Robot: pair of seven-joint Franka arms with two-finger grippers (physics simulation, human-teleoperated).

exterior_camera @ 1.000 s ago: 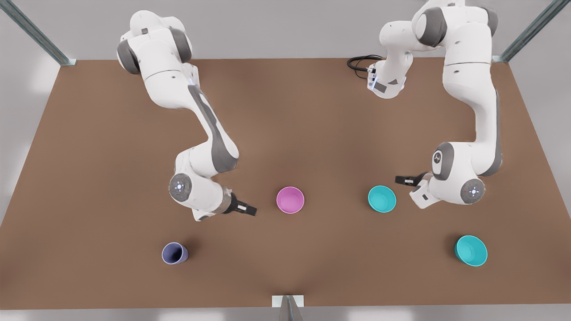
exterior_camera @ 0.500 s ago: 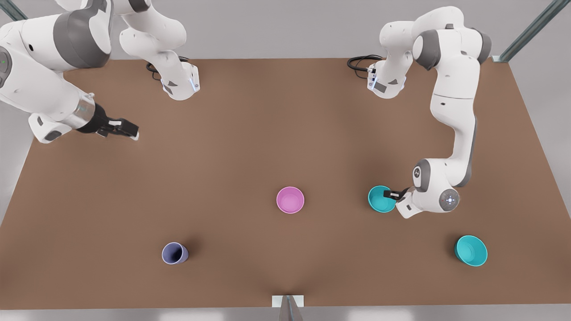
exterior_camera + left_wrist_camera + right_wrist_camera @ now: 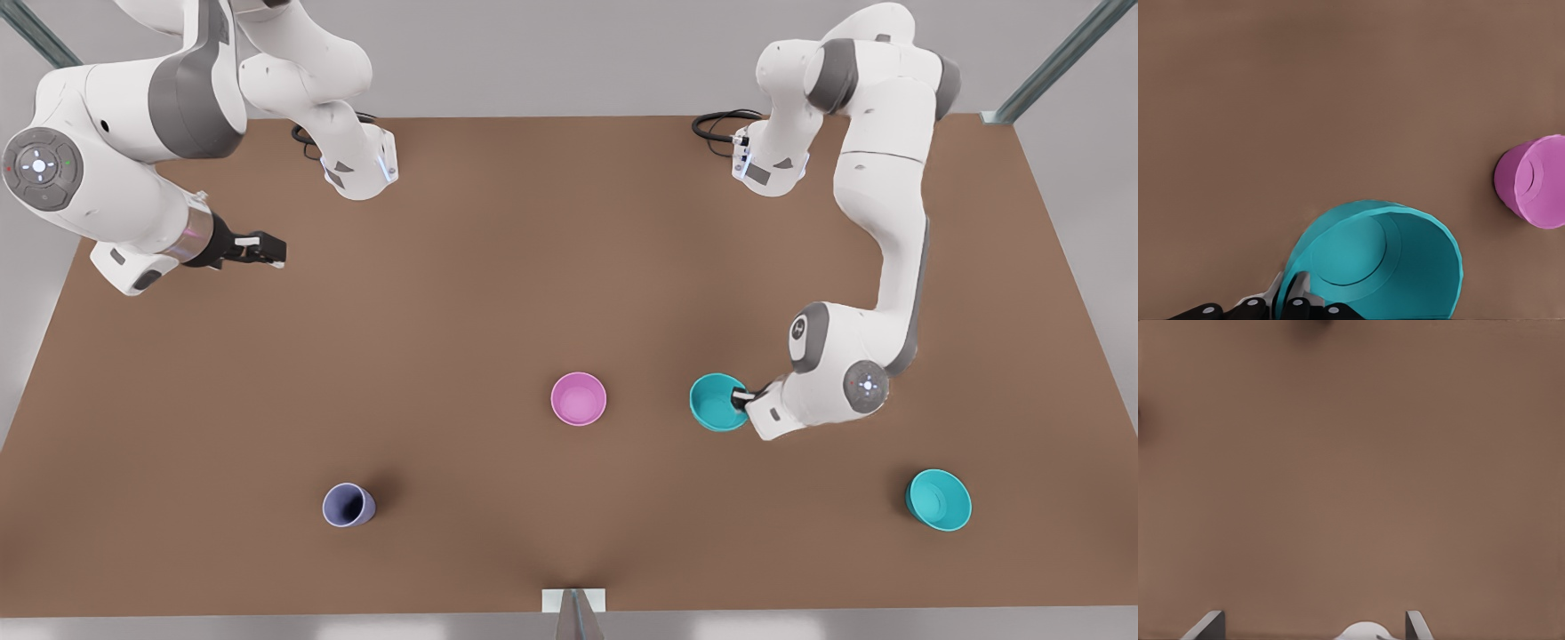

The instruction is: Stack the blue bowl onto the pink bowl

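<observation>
Two glossy white arms with grey joint bands, round joint caps, black hands.

The right gripper (image 3: pixel 1313 628) hangs over bare brown table (image 3: pixel 1351 480), its two grey fingertips (image 3: pixel 1206 625) spread wide apart, a pale rounded bit of the hand between them. Two faint dark smudges sit at the far and left edges

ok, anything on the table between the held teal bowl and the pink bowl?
No. Front view: bare table between the blue bowl, gripped by the left gripper, and the pink bowl.
</observation>
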